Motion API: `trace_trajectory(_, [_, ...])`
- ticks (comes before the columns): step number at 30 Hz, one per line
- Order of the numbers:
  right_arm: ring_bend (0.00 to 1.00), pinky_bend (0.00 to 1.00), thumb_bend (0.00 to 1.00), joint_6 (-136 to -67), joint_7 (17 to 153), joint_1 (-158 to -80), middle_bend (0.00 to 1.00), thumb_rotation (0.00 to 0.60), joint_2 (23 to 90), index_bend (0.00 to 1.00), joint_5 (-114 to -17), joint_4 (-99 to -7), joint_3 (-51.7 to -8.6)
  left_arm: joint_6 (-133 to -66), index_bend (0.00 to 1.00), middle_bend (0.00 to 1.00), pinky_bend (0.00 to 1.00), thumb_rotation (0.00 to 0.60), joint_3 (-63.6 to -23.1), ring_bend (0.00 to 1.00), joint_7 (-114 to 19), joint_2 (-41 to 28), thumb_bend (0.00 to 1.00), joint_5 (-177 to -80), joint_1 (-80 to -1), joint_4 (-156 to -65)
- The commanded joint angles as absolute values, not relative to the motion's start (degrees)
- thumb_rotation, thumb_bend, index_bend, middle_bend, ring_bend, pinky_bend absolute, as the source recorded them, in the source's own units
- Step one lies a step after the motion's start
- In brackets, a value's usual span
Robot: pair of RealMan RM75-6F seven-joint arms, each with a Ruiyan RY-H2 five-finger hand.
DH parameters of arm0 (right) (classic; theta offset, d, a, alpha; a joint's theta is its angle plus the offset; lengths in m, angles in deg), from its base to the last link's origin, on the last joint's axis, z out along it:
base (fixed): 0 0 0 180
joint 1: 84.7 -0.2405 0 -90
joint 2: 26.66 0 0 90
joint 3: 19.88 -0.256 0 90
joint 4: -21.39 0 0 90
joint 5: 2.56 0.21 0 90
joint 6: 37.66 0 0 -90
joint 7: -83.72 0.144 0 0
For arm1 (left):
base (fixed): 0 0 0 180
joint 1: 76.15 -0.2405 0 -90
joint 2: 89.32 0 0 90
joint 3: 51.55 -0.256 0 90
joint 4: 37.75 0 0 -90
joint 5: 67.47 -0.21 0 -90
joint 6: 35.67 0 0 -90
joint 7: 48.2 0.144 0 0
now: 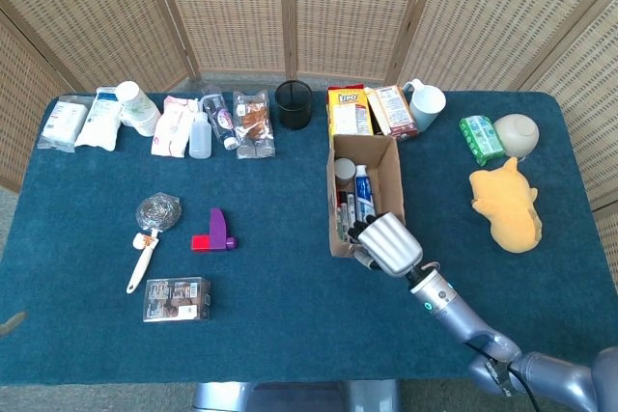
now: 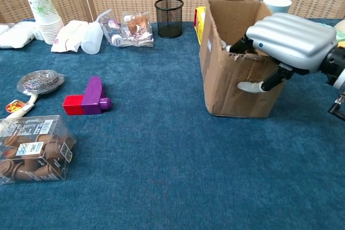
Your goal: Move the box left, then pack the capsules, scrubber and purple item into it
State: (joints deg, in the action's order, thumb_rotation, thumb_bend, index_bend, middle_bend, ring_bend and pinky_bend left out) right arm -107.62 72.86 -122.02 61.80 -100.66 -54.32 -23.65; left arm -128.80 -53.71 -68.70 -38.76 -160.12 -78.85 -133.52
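Note:
The open cardboard box (image 1: 333, 202) (image 2: 232, 87) stands right of the table's middle, with tubes and pens inside. My right hand (image 1: 388, 243) (image 2: 294, 33) grips its near wall, fingers hooked over the rim and thumb against the outside. A clear pack of brown capsules (image 1: 176, 298) (image 2: 32, 148) lies at the front left. Behind it is the steel scrubber (image 1: 154, 214) (image 2: 39, 82) with its white handle, and the purple item (image 1: 219, 229) (image 2: 92, 95) with a red block lies to their right. Only a fingertip of my left hand shows, at the left edge of the head view.
A black mesh cup (image 1: 294, 104), snack boxes (image 1: 351, 108) and a mug (image 1: 426, 101) stand just behind the box. A yellow plush (image 1: 507, 205), green packet (image 1: 480, 138) and bowl (image 1: 517, 132) sit at the right. Paper cups (image 1: 135, 106) and packets line the back left.

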Motion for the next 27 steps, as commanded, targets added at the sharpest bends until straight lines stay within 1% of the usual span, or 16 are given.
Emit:
trace_trajectory(1, [0.59,0.81,0.49,-108.4,73.2,-124.1,0.63,0.6,58.9,0.72,-105.2,-55.7,-22.1,-128.7,0.0,0.0,0.0,0.6,-53.7,0.0,-68.5,-38.7,0.01,-160.1,-78.8,-133.6])
trace_trajectory(8, [0.59,0.81,0.48,-107.1,71.2,-127.4,0.63,0.6,55.2,0.72,-109.8,-59.4,-21.9,-128.6,0.0,0.0,0.0,0.6,-53.8,0.0,-68.2,-38.7,0.01,-160.2,-78.8,-133.9])
trace_trajectory(12, [0.59,0.81,0.48,-106.0,70.0,-129.1,0.63,0.6,54.7,0.72,-110.7,-60.7,-22.7,-128.7,0.0,0.0,0.0,0.6,-53.8,0.0,-68.5,-38.8,0.01,-160.3,-78.8,-133.8])
trace_trajectory(20, [0.59,0.81,0.47,-104.3,68.1,-131.5,0.63,0.6,57.6,0.72,-110.3,-60.9,-24.5,-128.4,0.0,0.0,0.0,0.6,-53.7,0.0,-69.1,-38.9,0.01,-160.0,-78.6,-133.5])
trace_trajectory(27, [0.59,0.81,0.47,-101.5,65.7,-134.2,0.63,0.6,60.8,0.72,-107.7,-61.6,-27.6,-128.3,0.0,0.0,0.0,0.6,-53.7,0.0,-69.1,-38.9,0.01,-159.9,-78.6,-133.5])
